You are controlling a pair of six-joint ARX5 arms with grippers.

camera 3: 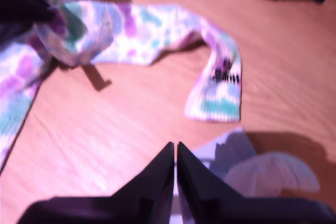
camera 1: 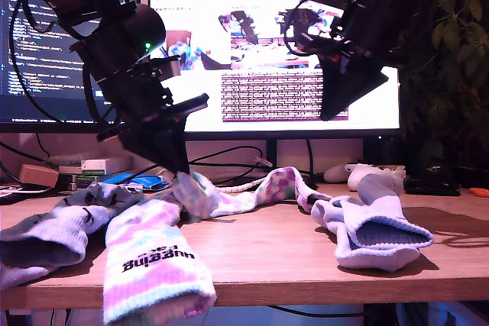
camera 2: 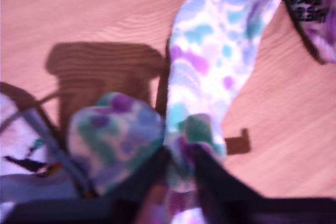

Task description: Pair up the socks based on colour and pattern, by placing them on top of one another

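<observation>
1. Wooden desk (camera 1: 275,253) fills the foreground of the exterior view, with two lit monitors (camera 1: 252,59) standing behind it and a dark leafy plant (camera 1: 451,51) at the exterior view's right edge.
2. My first gripper (camera 2: 181,156) is down at the desk surface, toward the exterior view's left — its dark jaws are pinched together on the toe end of a tie-dye sock (camera 2: 210,61), bunching the fabric between them.
3. That tie-dye sock (camera 1: 252,192) trails away across the middle of the desk toward the exterior view's right, mottled in pink, mint and purple, ending in a cuff with black lettering.
4. A second tie-dye sock (camera 1: 153,265) lies at the front of the desk toward the exterior view's left, its cuff with black lettering hanging over the front edge.
5. A pale lavender sock (camera 1: 53,234) lies crumpled at the exterior view's far left, just beside the second tie-dye sock.
6. My second gripper (camera 3: 175,163) hangs high above the desk toward the exterior view's right — its two dark fingers are pressed together with only a hairline between them, and they hold nothing.
7. Below it lie plain lavender-white socks (camera 1: 378,230), heaped together toward the exterior view's right; I cannot tell how many are in the heap.
8. Small boxes (camera 1: 92,167) and cables (camera 1: 229,159) sit at the back of the desk under the monitors.
</observation>
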